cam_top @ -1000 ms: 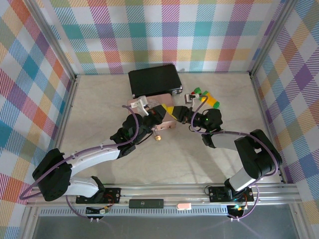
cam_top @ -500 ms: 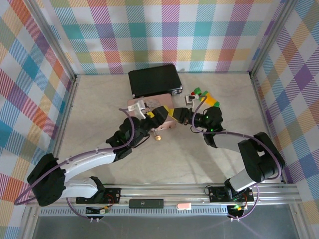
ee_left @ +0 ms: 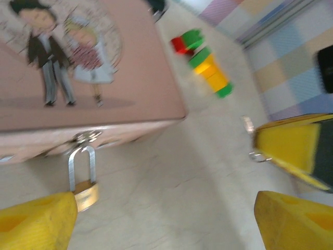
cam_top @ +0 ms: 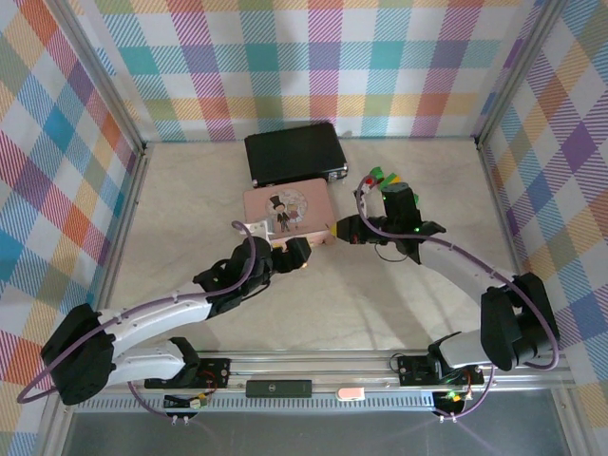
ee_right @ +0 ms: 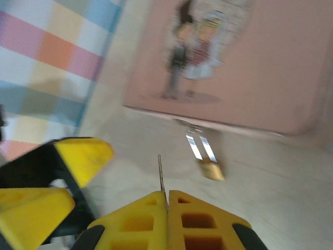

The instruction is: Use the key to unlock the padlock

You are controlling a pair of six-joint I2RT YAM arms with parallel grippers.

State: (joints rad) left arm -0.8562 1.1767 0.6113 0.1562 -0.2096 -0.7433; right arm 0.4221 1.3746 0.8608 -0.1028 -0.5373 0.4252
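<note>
**Against the pink tin's front wall: pin the lock, then feed the key**

The padlock (ee_left: 84,191) lies on the table (ee_left: 171,172). Its shackle is hooked through the clasp on the front of the pink tin (ee_left: 145,78), and its brass body points away from the tin.

Your left gripper (ee_left: 164,205) is spread wide with nothing between its fingers, and both pads sit well above the lock body. Your right gripper (ee_right: 167,200) is clamped on the key (ee_right: 161,174). The thin blade pokes out past the tips, near the lock but apart from it.

You would likely do best to close the left fingers on the brass body first, so it cannot swing on the clasp. Then bring the blade in along the shackle's line, at the end away from the tin. The keyhole cannot be made out, so check it before you push.

Open table lies on the near side, and the tin's wall blocks the far side. The two grippers are close together, so mind their fingers. The toy blocks (ee_left: 208,65) and the black case (cam_top: 293,152) sit well apart.
</note>
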